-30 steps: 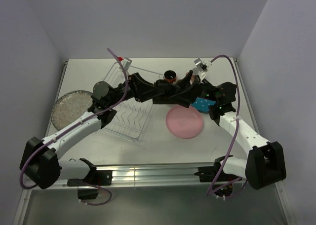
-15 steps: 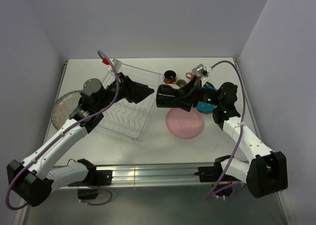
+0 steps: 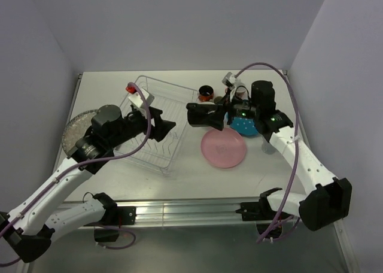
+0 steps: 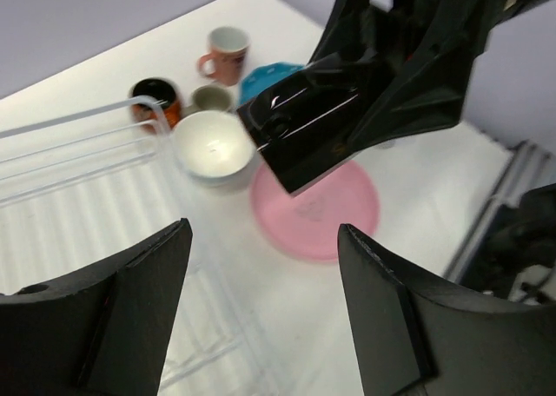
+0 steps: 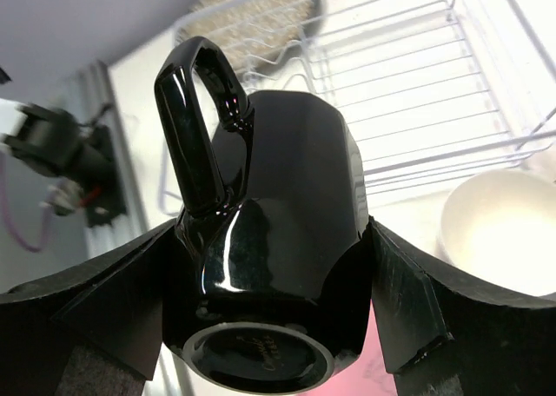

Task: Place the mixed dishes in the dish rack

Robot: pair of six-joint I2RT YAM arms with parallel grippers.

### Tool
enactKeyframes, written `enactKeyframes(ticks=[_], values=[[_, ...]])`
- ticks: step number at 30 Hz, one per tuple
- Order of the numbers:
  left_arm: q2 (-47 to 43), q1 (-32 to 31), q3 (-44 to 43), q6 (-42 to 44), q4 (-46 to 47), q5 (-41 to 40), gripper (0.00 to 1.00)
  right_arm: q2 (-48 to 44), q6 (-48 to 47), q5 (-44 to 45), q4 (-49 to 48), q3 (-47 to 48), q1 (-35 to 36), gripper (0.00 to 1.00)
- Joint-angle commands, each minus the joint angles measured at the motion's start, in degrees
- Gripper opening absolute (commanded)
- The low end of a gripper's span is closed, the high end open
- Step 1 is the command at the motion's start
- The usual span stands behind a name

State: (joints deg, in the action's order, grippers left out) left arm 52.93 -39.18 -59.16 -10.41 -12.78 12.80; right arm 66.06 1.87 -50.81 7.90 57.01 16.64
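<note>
My right gripper (image 5: pixel 265 326) is shut on a glossy black mug (image 5: pixel 261 240), held on its side with the base toward the wrist camera and the handle up. From above, the mug (image 3: pixel 194 116) hangs just right of the dish rack (image 3: pixel 152 142). My left gripper (image 4: pixel 265 318) is open and empty over the rack's right part (image 4: pixel 87 153), facing the mug (image 4: pixel 321 127). On the table lie a pink plate (image 3: pixel 222 147), a teal dotted plate (image 3: pixel 245 127), a white bowl (image 4: pixel 211 144), a pink mug (image 4: pixel 228 50), a dark-red mug (image 3: pixel 206 92) and a grey-beige mug (image 4: pixel 211 96).
A grey speckled plate (image 3: pixel 75 134) lies left of the rack. The rack sits at an angle in the table's left half, and its wire prongs (image 5: pixel 417 92) show under my left gripper. Walls close in the table at the back and both sides.
My left arm has pulled back to the left, away from the right gripper, and its jaws have widened. The right gripper keeps the black mug and has turned it.
</note>
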Motion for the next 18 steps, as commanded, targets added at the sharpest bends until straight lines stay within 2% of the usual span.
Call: enactKeyframes(ticks=[1, 6, 11, 15, 18], values=[[-3.08, -0.37, -1.05, 6.54, -5.59, -8.81, 0.74, 3.52, -12.75, 7.99, 9.4, 10.2, 4.18, 0.05], [-11.24, -0.37, 3.95, 5.41, -8.49, -16.21, 0.74, 14.42, -20.83, 20.01, 18.27, 26.26, 10.59, 0.05], [-19.95, -0.37, 10.01, 4.35, -10.33, -22.45, 0.74, 30.33, -24.98, 26.36, 25.74, 41.75, 15.17, 0.06], [-26.63, -0.37, 12.48, 4.7, -11.92, -24.22, 0.75, 40.79, -29.01, 32.07, 31.55, 57.28, 18.07, 0.06], [-29.88, -0.37, 15.29, 5.58, -11.4, -24.4, 0.76, 48.88, -31.48, 36.47, 34.81, 65.47, 19.83, 0.07]])
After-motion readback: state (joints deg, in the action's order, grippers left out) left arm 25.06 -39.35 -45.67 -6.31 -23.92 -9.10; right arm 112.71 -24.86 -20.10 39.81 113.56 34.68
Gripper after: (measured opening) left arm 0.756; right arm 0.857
